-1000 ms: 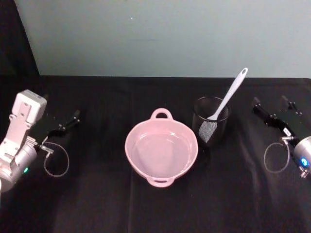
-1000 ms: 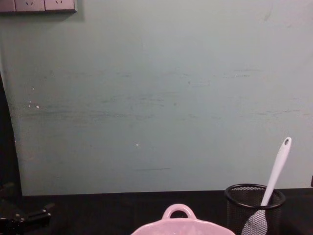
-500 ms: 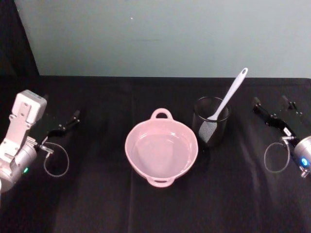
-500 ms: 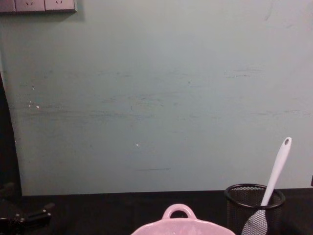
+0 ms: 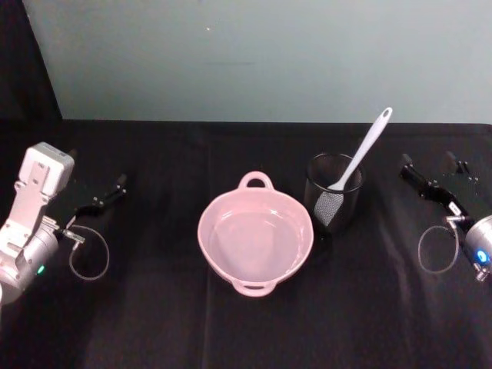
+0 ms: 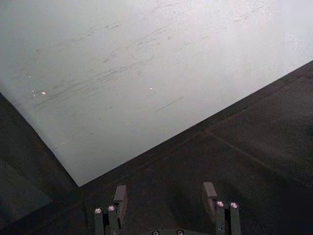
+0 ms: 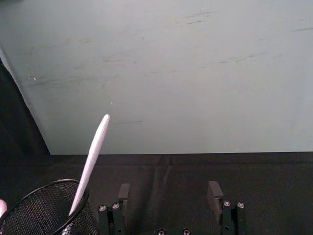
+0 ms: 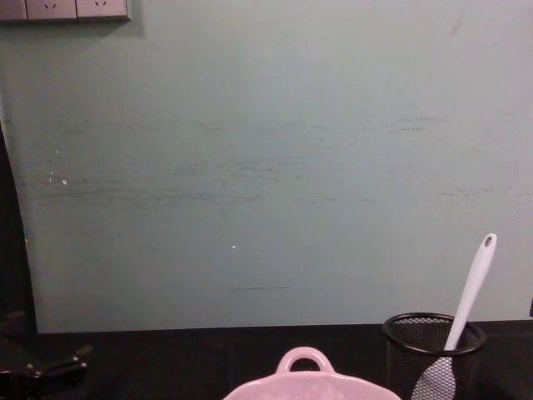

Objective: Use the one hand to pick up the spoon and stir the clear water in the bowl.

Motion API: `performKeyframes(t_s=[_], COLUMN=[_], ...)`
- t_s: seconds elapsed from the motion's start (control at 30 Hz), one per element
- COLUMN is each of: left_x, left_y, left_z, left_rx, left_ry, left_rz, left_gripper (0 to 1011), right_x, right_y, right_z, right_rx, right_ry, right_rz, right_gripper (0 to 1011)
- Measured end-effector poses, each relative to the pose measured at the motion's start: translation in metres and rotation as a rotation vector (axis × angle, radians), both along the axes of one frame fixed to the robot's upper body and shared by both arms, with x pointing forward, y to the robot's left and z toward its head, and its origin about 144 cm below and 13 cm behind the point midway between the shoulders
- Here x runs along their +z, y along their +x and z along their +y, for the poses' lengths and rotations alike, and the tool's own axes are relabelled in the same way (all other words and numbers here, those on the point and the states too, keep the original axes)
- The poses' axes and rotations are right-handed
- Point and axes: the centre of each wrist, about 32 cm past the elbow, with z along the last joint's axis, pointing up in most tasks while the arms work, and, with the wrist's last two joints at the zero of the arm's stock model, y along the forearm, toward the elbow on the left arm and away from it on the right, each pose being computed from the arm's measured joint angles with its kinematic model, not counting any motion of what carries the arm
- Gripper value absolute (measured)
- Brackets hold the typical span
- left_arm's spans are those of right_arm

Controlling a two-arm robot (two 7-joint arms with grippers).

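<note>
The pale pink bowl (image 5: 211, 215) sits mid-table with clear water in it; its loop handle and far rim rise at the bottom of the chest view (image 8: 305, 387). The white spoon (image 5: 367, 144) stands blade-down in a black mesh cup (image 5: 334, 201) just right of the bowl, handle leaning up and to the right (image 8: 470, 287) (image 7: 93, 159). My right gripper (image 5: 429, 163) (image 7: 168, 192) rests open at the table's right side, apart from the cup. My left gripper (image 5: 96, 175) (image 6: 165, 196) lies open and empty at the far left.
A black cloth covers the table, and a pale green wall stands close behind its far edge. Grey cable loops (image 5: 88, 257) (image 5: 437, 250) lie beside each wrist. The mesh cup almost touches the bowl's right side.
</note>
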Motion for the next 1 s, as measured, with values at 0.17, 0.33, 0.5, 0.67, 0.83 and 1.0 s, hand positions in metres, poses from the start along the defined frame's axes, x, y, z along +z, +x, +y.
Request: performKeyframes(t_s=[0.17, 0.33, 0.5, 0.67, 0.83, 1.0], left_x=[0.0000, 0.0000, 0.0000, 0.0000, 0.0000, 0.0000], left_y=[0.0000, 0.0000, 0.0000, 0.0000, 0.0000, 0.0000], left_z=[0.0000, 0.0000, 0.0000, 0.0000, 0.0000, 0.0000], left_rx=[0.000, 0.000, 0.000, 0.000, 0.000, 0.000], left_ry=[0.000, 0.000, 0.000, 0.000, 0.000, 0.000], left_rz=[0.000, 0.000, 0.000, 0.000, 0.000, 0.000], left_gripper=[1011, 1011, 1011, 1011, 1011, 1011], right_x=[0.0000, 0.0000, 0.0000, 0.0000, 0.0000, 0.0000], right_y=[0.0000, 0.0000, 0.0000, 0.0000, 0.0000, 0.0000], right_z=[0.0000, 0.0000, 0.0000, 0.0000, 0.0000, 0.0000], right_rx=[0.000, 0.000, 0.000, 0.000, 0.000, 0.000], right_ry=[0.000, 0.000, 0.000, 0.000, 0.000, 0.000], right_rz=[0.000, 0.000, 0.000, 0.000, 0.000, 0.000], right_gripper=[1002, 1002, 1002, 1002, 1003, 1002])
